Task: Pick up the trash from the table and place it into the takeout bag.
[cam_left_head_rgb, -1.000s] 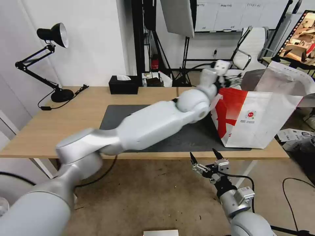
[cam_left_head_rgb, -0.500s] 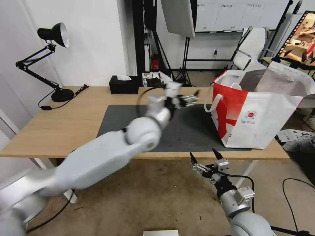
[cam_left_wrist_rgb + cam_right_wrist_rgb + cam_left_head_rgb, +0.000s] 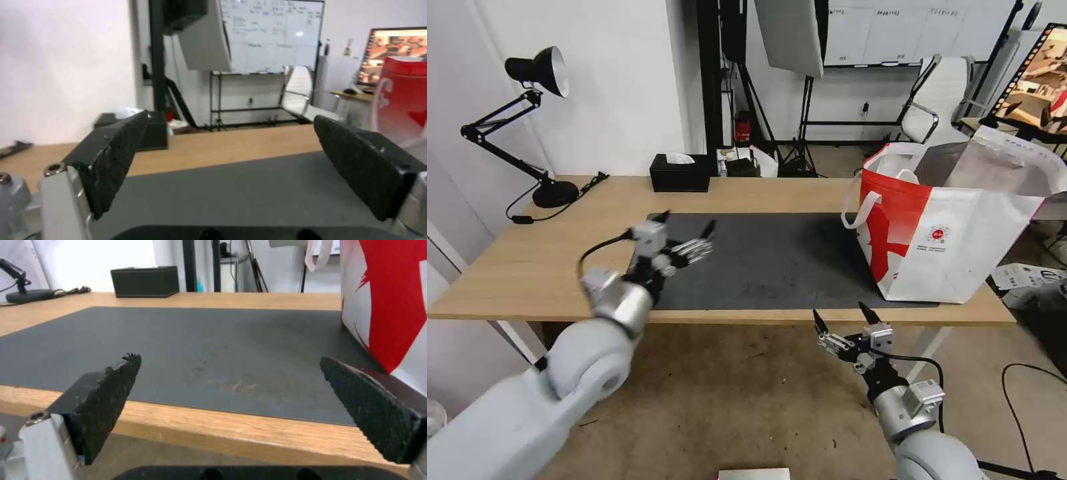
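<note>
Dark mat [image 3: 774, 257] lay bare, open passage across the table [image 3: 554, 253]; takeout bag [image 3: 954, 233] blocked its right end; tissue box [image 3: 679, 173] and lamp [image 3: 534, 127] lined the far edge.

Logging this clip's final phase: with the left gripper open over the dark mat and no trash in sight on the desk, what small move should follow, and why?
Probably pull the left gripper off the dark grey rectangular mat toward rest. It is open and empty, no trash shows on the light-wood table, and the white and red takeout bag stands upright. The right gripper waits open near the table's front edge.
</note>
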{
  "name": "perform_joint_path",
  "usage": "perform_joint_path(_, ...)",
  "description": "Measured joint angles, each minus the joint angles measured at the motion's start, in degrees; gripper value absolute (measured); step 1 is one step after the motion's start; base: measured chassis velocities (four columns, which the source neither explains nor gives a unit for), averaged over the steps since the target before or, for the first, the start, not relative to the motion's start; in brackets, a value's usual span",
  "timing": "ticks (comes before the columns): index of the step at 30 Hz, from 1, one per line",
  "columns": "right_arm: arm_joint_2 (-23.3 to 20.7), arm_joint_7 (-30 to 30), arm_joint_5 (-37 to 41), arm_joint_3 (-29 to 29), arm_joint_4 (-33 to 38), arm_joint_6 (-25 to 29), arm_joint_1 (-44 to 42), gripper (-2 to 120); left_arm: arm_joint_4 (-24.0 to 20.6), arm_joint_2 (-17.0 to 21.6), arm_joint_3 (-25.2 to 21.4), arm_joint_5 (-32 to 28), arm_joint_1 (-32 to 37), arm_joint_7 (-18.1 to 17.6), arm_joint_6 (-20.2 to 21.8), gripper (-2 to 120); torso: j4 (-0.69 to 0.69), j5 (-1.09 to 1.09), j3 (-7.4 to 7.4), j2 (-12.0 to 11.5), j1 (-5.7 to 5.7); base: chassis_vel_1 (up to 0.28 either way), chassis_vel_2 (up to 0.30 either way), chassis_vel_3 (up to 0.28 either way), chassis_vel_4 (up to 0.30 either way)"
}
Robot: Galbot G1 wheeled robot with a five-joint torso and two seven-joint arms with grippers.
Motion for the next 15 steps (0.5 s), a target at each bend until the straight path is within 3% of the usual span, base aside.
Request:
perform_joint_path(5,0.0,0.01,0.0,0.0,0.0,0.0,0.0,100,0.74,-3.41,-1.22,6.4,4.53,1.08,-1.76,100,-0.05,0.0,0.01,-0.01,0.01,0.0,0.0,0.0,0.0)
perform_joint_path(9,0.0,0.0,0.0,0.0,0.0,0.0,0.0,100,0.75,-4.32,-2.23,7.87,6.55,1.6,-2.29,100,-0.05,0.0,0.01,-0.01,0.02,0.0,0.0,0.0,0.0)
perform_joint_path(15,0.0,0.0,0.0,0.0,0.0,0.01,0.0,100,-0.64,-9.24,-9.18,15.17,18.26,2.67,-4.28,100,-0.01,0.0,0.0,0.0,0.0,0.0,0.0,0.0,0.0)
